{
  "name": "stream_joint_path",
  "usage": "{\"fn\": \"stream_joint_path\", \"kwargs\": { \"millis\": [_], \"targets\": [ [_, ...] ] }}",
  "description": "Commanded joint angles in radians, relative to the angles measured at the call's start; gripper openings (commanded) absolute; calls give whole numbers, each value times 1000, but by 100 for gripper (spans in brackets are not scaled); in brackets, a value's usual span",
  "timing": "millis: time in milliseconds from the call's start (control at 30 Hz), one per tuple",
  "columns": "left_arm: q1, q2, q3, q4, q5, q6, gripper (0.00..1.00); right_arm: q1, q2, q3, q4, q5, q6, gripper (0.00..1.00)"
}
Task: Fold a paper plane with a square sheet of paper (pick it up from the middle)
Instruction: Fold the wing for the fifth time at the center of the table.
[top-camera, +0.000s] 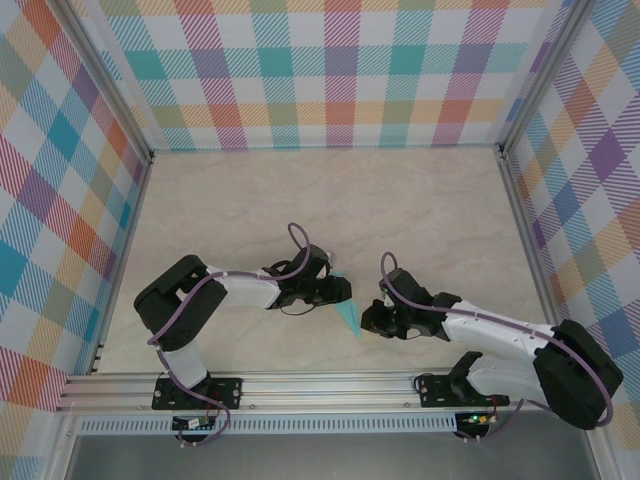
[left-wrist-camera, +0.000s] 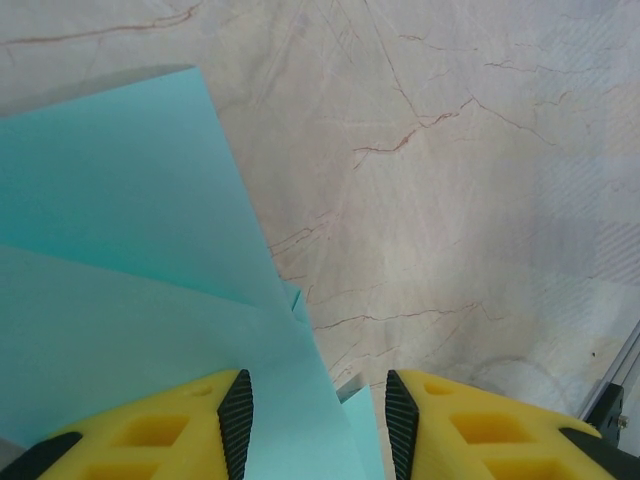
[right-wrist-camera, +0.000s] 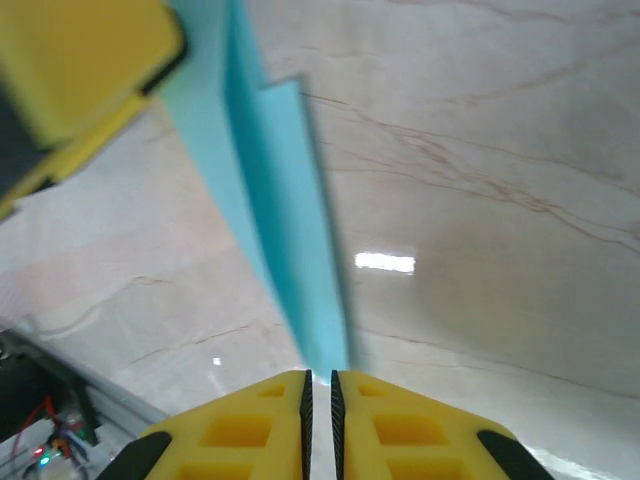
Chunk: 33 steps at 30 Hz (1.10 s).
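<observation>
Just below centre in the overhead view, the light, floppy paper plane (top-camera: 347, 313) has its tip just beyond the near-closed jaws of the right gripper (right-wrist-camera: 319, 400), while the jaws of the left gripper (left-wrist-camera: 315, 420) stand apart around its wide end, grip unclear; its layered central crease looks the stiffest hold.

No legible text, label, brand, number or sign is present on the paper plane (top-camera: 348, 314), the left gripper (left-wrist-camera: 318, 400), the right gripper (right-wrist-camera: 319, 385), the table (top-camera: 400, 200) or the plaid walls (top-camera: 320, 70) in any view.
</observation>
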Motion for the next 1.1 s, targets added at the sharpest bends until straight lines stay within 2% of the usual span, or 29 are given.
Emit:
{"fn": "stream_joint_path", "kwargs": {
  "millis": [0, 333, 600, 800, 1067],
  "targets": [
    [-5, 22, 11, -56, -25, 21, 42, 1, -6, 11, 64, -44, -24, 16],
    [-4, 28, 22, -66, -27, 20, 41, 3, 205, 84, 275, -197, -30, 13],
    [-4, 24, 22, -70, -26, 20, 40, 3, 308, 89, 209, -126, -27, 12],
    [-5, 19, 16, -80, -31, 26, 40, 3, 314, 43, 171, -77, -14, 12],
    [-4, 21, 15, -83, -33, 28, 40, 3, 330, -22, 181, -71, 10, 12]
  ]
}}
